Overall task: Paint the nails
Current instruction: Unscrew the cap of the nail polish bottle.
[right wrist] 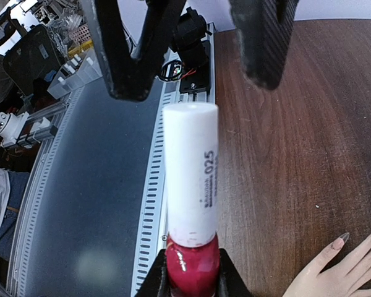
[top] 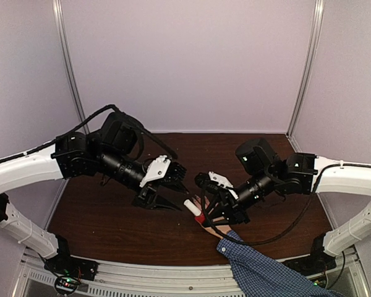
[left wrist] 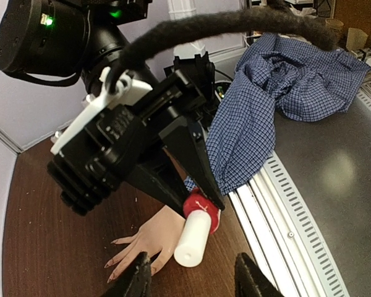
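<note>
Table point(top: 111, 218): one hand point(left wrist: 153, 237), one bottle point(right wrist: 190, 185), two claws point(top: 180, 197) point(top: 201, 217)

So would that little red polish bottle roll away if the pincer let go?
Probably. The white cap looks round and smooth, so lying down it could roll. Stood upright it may tip, since the cap is taller than the red polish bottle beneath. The glossy body might slip in the right pincer.

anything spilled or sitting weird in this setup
Nothing spilled. The only oddity is the polish bottle: the right gripper clamps its red base and holds it tipped sideways beside the hand, not upright. Its white cap is on, and the left gripper stands open near the cap.
</note>
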`<state>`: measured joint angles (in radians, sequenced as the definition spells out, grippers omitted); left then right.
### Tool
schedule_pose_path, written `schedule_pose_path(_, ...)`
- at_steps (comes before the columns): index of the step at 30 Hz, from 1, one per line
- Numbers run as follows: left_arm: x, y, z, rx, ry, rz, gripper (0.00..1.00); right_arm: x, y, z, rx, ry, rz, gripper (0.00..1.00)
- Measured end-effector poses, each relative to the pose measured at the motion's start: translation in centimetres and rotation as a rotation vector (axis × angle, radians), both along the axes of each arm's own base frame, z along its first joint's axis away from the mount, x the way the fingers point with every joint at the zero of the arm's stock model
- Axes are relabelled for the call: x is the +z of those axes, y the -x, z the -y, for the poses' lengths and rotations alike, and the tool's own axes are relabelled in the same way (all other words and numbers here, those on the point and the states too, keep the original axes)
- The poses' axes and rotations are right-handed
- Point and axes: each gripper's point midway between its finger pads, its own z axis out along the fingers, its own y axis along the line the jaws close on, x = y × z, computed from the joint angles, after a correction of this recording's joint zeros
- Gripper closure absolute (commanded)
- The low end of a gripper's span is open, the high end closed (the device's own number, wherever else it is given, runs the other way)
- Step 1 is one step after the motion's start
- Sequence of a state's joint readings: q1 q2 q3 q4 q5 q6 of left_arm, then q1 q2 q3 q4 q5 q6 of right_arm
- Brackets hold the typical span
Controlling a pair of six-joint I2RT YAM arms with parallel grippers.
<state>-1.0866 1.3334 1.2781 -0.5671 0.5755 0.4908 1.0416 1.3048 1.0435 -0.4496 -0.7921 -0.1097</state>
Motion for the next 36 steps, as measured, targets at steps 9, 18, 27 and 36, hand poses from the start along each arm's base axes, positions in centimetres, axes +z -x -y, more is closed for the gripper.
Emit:
schedule_pose_path(9,-0.5,0.5,0.2,-0.021,-0.033,0.016,0.64,-0.1,0.4,-0.4,0.023,0.008,-0.02,1.0)
schedule_pose_path(18,-1.2,1.0,0.5,-0.039,-0.069,0.031,0.7,-0.4,0.6,-0.4,0.032,0.023,-0.034,1.0)
schedule_pose_path(27,-2.0,1.1,0.4,-0.043,-0.099,0.05,0.84,-0.2,0.8,-0.5,0.054,0.016,-0.033,1.0)
schedule_pose_path(36,-2.6,0.8,0.4,-0.011,-0.137,0.046,1.0,-0.7,0.4,-0.3,0.035,0.04,0.007,1.0)
